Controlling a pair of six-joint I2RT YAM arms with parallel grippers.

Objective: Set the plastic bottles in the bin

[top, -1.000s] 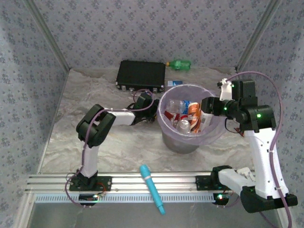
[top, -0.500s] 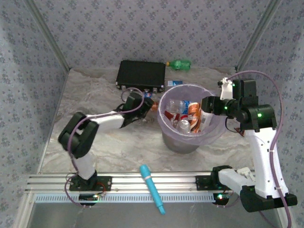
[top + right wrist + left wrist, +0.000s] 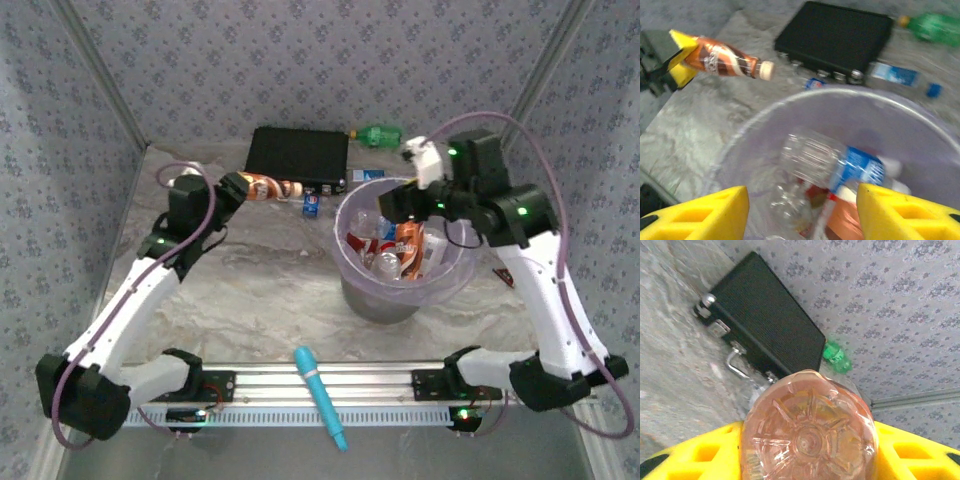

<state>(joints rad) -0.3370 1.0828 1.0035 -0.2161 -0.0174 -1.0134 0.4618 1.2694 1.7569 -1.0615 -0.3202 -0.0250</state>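
Note:
My left gripper (image 3: 238, 186) is shut on an orange-brown bottle (image 3: 264, 188) with a white cap, held level in the air left of the bin (image 3: 352, 262). The left wrist view looks at that bottle's ribbed base (image 3: 807, 432) between the yellow fingers (image 3: 705, 455). My right gripper (image 3: 396, 204) hangs open over the bin's far rim with nothing between its pads (image 3: 710, 215). Several bottles (image 3: 812, 157) lie inside the lilac-lined bin (image 3: 920, 130). A green bottle (image 3: 379, 135) lies by the back wall. A clear blue-labelled bottle (image 3: 897, 77) lies beside the black box.
A flat black box (image 3: 298, 157) sits at the back, just behind the held bottle. A small blue-labelled item (image 3: 311, 204) lies between the box and the bin. A cyan stick (image 3: 320, 396) rests across the front rail. Patterned walls close in the left, right and back.
My left arm has lifted and swung back and left, carrying the orange-brown bottle up from beside the bin. My right gripper has shifted left and back over the bin.

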